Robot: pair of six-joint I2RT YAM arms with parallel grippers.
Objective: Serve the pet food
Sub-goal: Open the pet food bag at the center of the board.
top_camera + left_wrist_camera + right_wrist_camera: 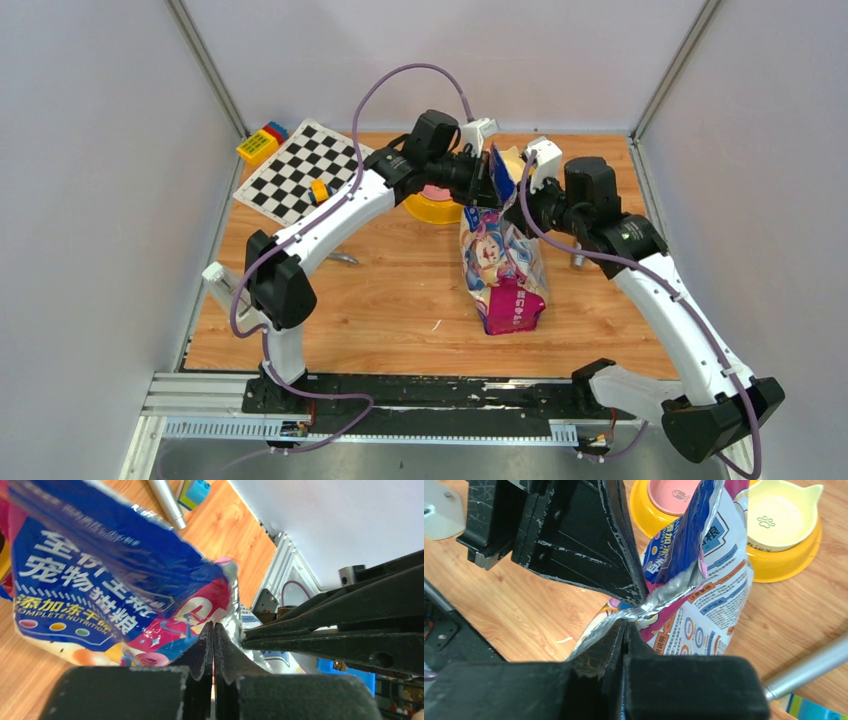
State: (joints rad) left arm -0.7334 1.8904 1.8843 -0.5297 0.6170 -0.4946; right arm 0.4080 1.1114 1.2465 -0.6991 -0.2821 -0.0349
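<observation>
The glossy blue-and-pink bag (503,270) with a cartoon cat stands upright mid-table. The pet food itself is hidden inside it. My left gripper (487,182) is shut on one side of the bag's top edge; in the left wrist view its jaws (213,630) pinch the bag (95,575). From the other side, my right gripper (520,192) is shut on the silver-lined lip, its jaws (626,626) clamping the bag (709,600). The two grippers almost touch. Just behind the bag sits the yellow double-bowl feeder (428,210), with a pink bowl (674,494) and a cream bowl (774,515).
A checkerboard sheet (300,172) lies at the back left, with a yellow toy block (258,146) beside it and a small block (320,190) on it. A grey item (341,258) lies left of the bag. A silver cylinder (578,261) lies to its right.
</observation>
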